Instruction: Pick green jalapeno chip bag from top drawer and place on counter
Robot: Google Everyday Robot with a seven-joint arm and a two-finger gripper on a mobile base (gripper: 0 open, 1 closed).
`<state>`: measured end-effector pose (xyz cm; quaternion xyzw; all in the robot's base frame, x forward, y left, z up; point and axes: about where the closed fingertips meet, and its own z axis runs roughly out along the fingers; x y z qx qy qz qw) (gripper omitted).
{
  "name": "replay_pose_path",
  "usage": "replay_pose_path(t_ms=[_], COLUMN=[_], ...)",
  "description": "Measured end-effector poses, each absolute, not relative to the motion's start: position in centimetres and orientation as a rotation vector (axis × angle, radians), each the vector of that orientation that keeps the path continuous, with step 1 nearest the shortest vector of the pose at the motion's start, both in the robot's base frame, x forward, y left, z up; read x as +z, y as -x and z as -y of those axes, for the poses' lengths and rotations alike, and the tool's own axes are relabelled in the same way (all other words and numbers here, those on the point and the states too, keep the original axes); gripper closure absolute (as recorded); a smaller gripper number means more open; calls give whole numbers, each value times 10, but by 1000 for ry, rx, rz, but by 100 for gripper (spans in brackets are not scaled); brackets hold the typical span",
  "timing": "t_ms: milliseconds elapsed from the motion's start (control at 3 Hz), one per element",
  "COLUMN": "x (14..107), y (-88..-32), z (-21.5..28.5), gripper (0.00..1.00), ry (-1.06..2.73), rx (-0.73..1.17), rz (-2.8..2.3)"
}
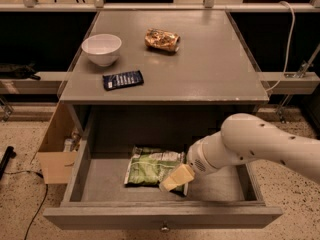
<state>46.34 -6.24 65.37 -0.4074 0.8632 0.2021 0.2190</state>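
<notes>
1. The green bag (152, 166) lies flat on the floor of the open drawer (100, 184), near its middle. Its long side runs roughly from 9 to 3 o'clock.
2. The gripper (176, 179) is at the bag's 4 o'clock corner, right over it and seemingly touching the bag's edge there. Its pale yellow tip points toward 8 o'clock. How far open it is cannot be told, nor whether it has hold of the bag.
3. The white arm (260, 144) reaches in from 3 o'clock, crossing above the drawer's right wall and sloping down to the gripper.
4. The drawer is pulled well out from under the worktop (210, 69). Its flat front panel is at 6 o'clock, with a small round knob (164, 228) at the panel's middle.
5. Three things sit on the worktop, all well apart from one another:
   - a white bowl (101, 49) at 10 o'clock, upright;
   - a brown can (161, 39) at about 12 o'clock, lying on its side;
   - a dark blue packet (123, 79) at 8 o'clock, flat and near the front edge.
6. An open cardboard box (55, 156) stands on the speckled floor (20, 204) just beside the cabinet at 9 o'clock.
7. A white cable (288, 39) hangs behind the worktop at 2 o'clock.
</notes>
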Motion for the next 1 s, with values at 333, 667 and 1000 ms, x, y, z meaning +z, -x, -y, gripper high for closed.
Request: replay_pose_path(t_ms=[333,667,1000], x=[634,634,611], y=[-480,-480,-490], z=[25,24,46], gripper=[0,0,0], ry=[1180,1180,1115], rx=[487,485,500], rz=[-2368,-2366,-2397])
